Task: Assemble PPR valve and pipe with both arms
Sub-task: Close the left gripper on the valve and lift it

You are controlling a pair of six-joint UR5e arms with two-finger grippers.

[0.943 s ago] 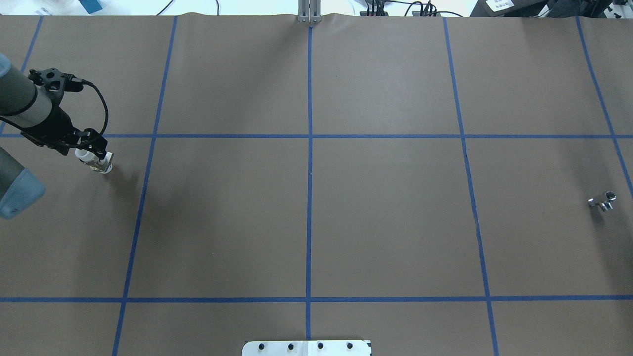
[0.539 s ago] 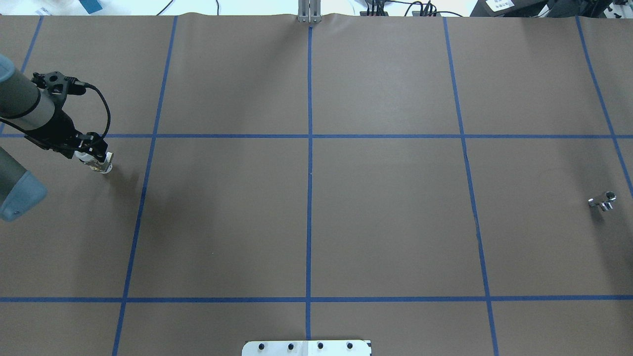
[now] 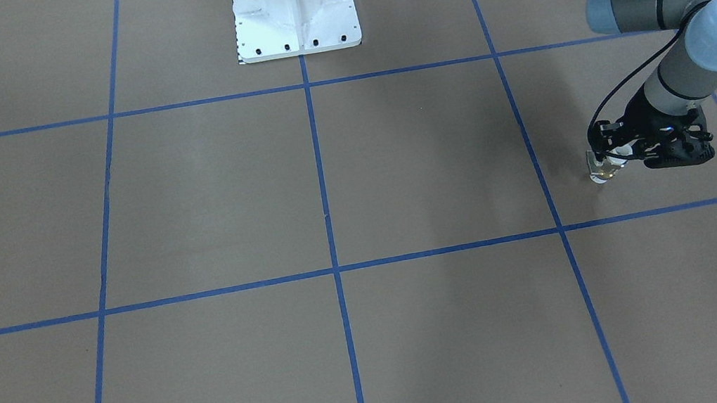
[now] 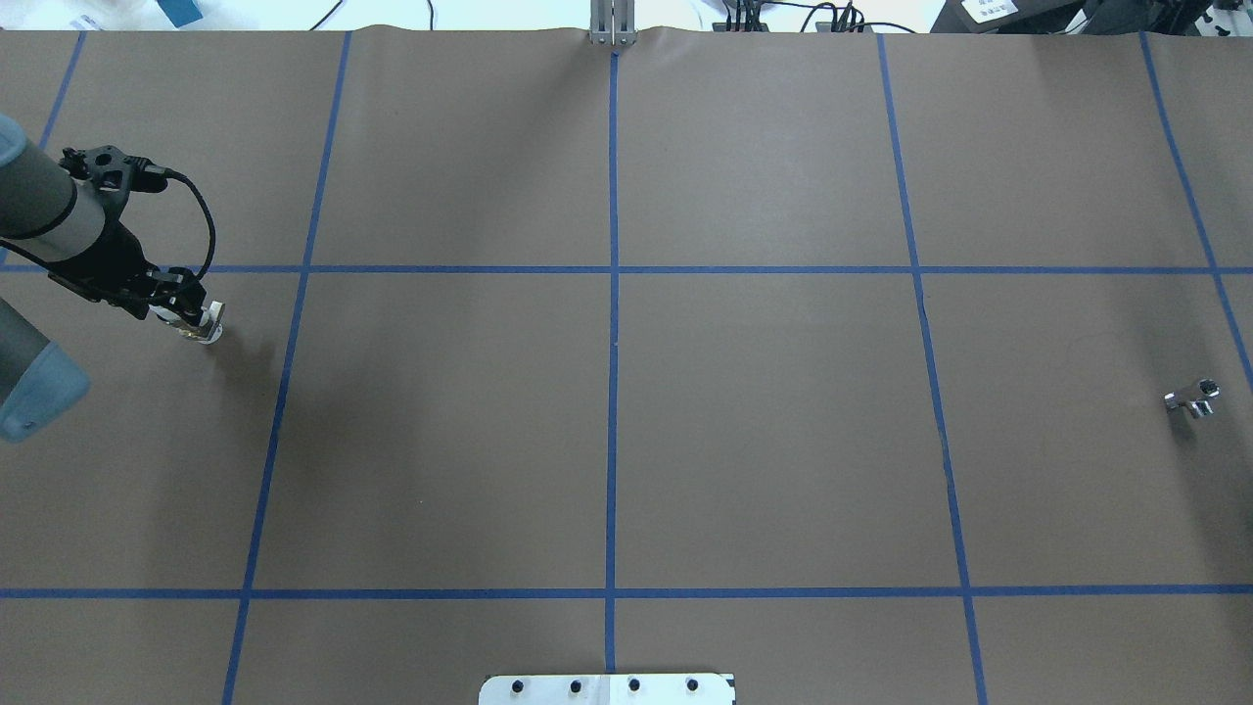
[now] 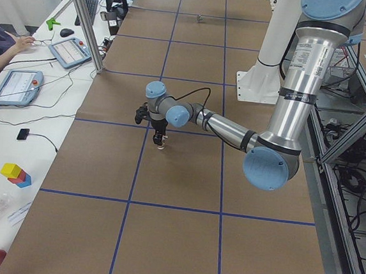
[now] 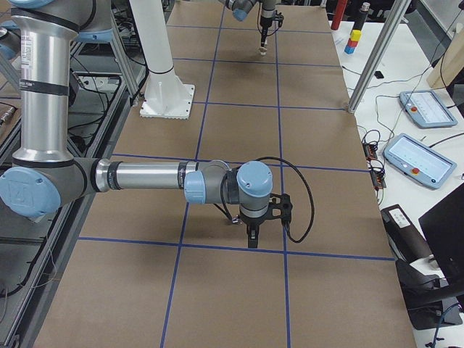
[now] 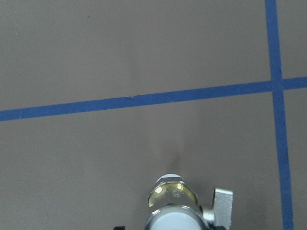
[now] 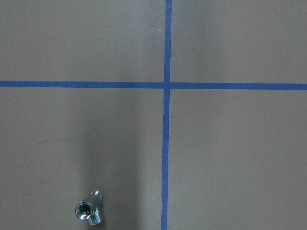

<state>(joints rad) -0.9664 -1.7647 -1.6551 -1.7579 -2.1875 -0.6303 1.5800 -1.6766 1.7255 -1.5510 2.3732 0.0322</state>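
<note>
The PPR valve (image 4: 208, 325) stands upright on the brown table at the far left, with white ring ends, a brass middle and a side tab. It also shows in the front view (image 3: 602, 168) and at the bottom of the left wrist view (image 7: 175, 203). My left gripper (image 4: 184, 305) is low over it, fingers straddling its top white ring with a gap, so it looks open. The silver pipe (image 4: 1192, 399) lies at the far right, also in the right wrist view (image 8: 90, 213). My right gripper (image 6: 251, 238) shows only in the right side view, above the table; I cannot tell its state.
The white bolted pedestal (image 3: 295, 12) stands at the robot's edge of the table. Blue tape lines (image 4: 612, 392) grid the brown paper. An aluminium post (image 4: 612, 24) stands at the far edge. Operators' tablets (image 5: 14, 87) and coloured blocks (image 5: 16, 174) lie beside the table.
My left gripper has begun to close over the valve. The valve and the pipe have not moved.
</note>
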